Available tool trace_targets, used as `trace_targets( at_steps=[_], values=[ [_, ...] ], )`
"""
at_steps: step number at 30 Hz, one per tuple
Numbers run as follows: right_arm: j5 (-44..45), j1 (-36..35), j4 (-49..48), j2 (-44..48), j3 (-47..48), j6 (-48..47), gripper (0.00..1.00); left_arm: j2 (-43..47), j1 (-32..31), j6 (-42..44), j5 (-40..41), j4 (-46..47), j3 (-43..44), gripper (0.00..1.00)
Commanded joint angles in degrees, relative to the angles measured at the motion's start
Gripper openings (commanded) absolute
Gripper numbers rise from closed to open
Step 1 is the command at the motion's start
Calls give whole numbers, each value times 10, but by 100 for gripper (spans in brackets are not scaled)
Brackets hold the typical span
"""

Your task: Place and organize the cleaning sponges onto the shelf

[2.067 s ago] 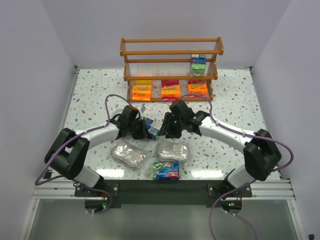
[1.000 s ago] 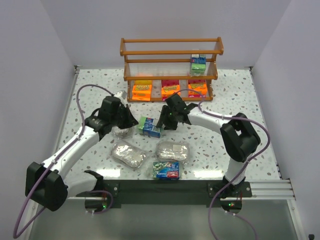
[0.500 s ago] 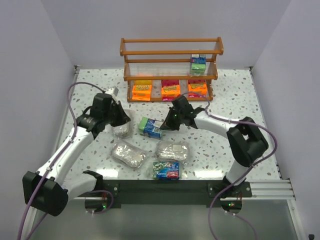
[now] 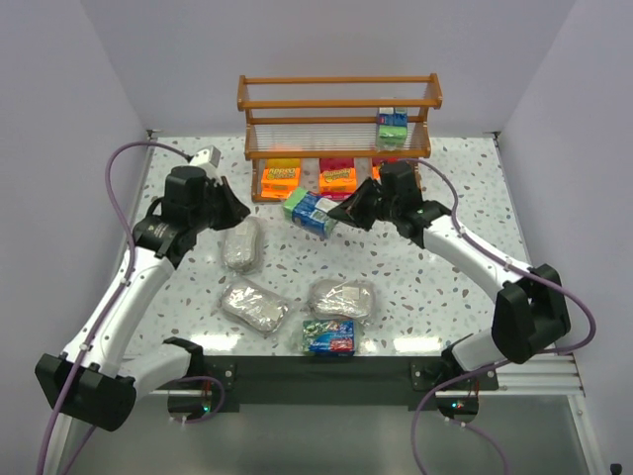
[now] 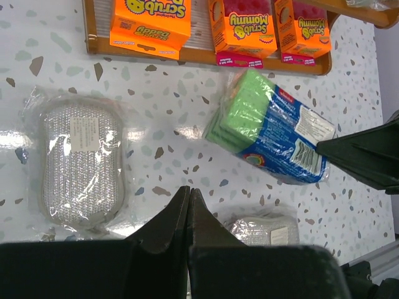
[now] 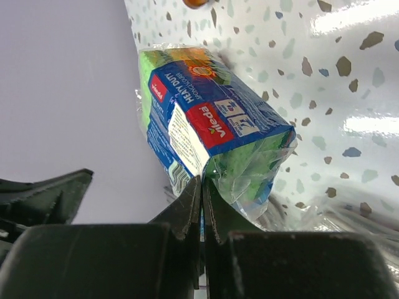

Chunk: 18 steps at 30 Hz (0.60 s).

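Right gripper (image 4: pixel 346 215) pinching green-blue pack (image 4: pixel 313 212) by its wrap, just before shelf (image 4: pixel 338 80). Raise above front rail, keep level, set beside shelved twin (image 4: pixel 392 129). Left gripper (image 4: pixel 233 210) clenched, empty.

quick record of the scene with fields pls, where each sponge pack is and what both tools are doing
shelf: three tiers, far side of table
bottom tier: three orange packs
middle tier: shelved green pack, right end
right tool: shut on wrap of held green-and-blue pack, before the shelf
left tool: shut, empty
table: three silvery packs; loose green-and-blue pack at near edge
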<state>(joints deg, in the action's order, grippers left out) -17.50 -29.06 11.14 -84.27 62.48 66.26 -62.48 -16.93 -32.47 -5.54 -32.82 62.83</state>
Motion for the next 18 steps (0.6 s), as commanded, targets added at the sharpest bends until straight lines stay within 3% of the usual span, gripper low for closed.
trace_targets(
  at_steps=[1, 9, 18],
  values=[
    [18, 14, -27, 17, 41, 47, 0, 14, 6, 10, 8, -16, 19, 0],
    [20, 57, -151, -24, 67, 117, 0, 24, 6, 8, 11, -26, 26, 0],
    [184, 63, -94, -82, 173, 138, 0, 21, 8, 13, 10, -31, 28, 0]
  ],
)
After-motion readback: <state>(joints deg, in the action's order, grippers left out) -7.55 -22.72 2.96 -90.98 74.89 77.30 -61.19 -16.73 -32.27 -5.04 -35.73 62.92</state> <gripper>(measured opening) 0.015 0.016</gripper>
